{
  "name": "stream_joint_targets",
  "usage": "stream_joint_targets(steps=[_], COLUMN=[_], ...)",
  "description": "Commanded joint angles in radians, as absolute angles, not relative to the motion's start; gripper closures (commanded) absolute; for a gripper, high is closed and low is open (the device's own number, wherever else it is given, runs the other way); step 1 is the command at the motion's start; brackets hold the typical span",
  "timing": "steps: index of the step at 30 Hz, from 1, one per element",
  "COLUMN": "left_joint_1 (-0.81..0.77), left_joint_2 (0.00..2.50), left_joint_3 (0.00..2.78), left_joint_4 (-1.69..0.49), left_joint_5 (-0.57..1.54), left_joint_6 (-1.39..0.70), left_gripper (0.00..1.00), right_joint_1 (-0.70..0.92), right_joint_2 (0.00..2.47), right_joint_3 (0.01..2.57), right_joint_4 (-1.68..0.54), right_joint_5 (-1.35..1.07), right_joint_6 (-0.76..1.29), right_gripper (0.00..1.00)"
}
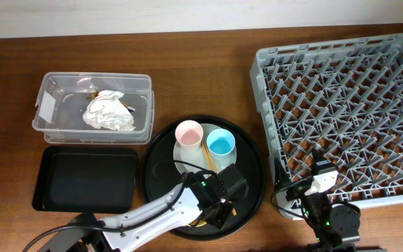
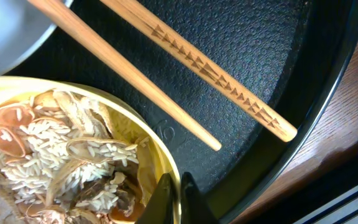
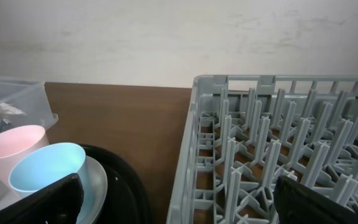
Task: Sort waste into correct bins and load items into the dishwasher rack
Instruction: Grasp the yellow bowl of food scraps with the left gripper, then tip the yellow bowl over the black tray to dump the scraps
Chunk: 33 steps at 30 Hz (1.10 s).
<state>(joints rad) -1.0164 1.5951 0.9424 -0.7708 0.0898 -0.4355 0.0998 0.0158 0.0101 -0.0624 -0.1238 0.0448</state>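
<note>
Pink cup (image 1: 188,133), blue cup (image 1: 221,143), yellow bowl (image 2: 156,149), grey lattice rack (image 1: 327,43), 2 tan chopsticks (image 2: 216,78), 1 triangle-stamped.

The wooden table (image 1: 201,77) carries clear tub (image 1: 96,78), black tray (image 1: 82,178), round tray (image 1: 159,168), rack (image 1: 341,84).

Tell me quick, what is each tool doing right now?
Left tool: closed on the rim of the bowl.
Right tool: open, holding nothing.
</note>
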Motion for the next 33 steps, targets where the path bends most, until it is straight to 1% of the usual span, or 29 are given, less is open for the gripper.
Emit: stream_joint_targets(steps=[1,4,7,11,15,17,20,22,23,25,27,31,33], left_joint_1=[-1.018,-1.018,-1.018,-1.018,-1.011,-0.989,-0.903,-0.793,-0.764,-0.652,-0.555,-0.364,-0.227], left_joint_2=[1.604,1.604,1.604,1.604,1.604,1.604,1.604,1.604,1.604,1.601,1.6,1.599,1.598], left_joint_3=[0.945,0.987,1.063,1.156,1.235,1.29,1.34,1.357,1.359,1.36,1.36,1.36,1.36], left_joint_4=[-0.778,-0.828,-0.91,-1.021,-1.091,-1.153,-1.254,-1.309,-1.318,-1.335,-1.338,-1.336,-1.335], left_joint_5=[0.088,0.055,-0.046,-0.075,-0.088,-0.139,-0.18,-0.175,-0.166,-0.086,-0.011,0.033,0.103], left_joint_6=[-0.433,-0.432,-0.433,-0.432,-0.372,-0.342,-0.342,-0.342,-0.342,-0.335,-0.286,-0.211,-0.141], left_gripper=[1.0,1.0,1.0,1.0,1.0,1.0,1.0,1.0,1.0,1.0,1.0,1.0,1.0], right_joint_1=[0.107,0.107,0.107,0.107,0.107,0.107,0.107,0.107,0.107,0.107,0.107,0.107,0.107], right_joint_2=[0.009,0.009,0.009,0.009,0.009,0.009,0.009,0.009,0.009,0.009,0.009,0.009,0.009], right_joint_3=[0.006,0.006,0.006,0.006,0.006,0.006,0.006,0.006,0.006,0.006,0.006,0.006,0.006], right_joint_4=[-0.068,-0.068,-0.068,-0.068,-0.068,-0.068,-0.068,-0.068,-0.068,-0.068,-0.068,-0.068,-0.068], right_joint_5=[-0.122,-0.122,-0.122,-0.122,-0.122,-0.122,-0.122,-0.122,-0.122,-0.122,-0.122,-0.122,-0.122], right_joint_6=[0.042,0.042,0.042,0.042,0.042,0.042,0.042,0.042,0.042,0.042,0.042,0.042,0.042], right_gripper=[0.02,0.01,0.01,0.01,0.01,0.01,0.01,0.01,0.01,0.02,0.01,0.01,0.01])
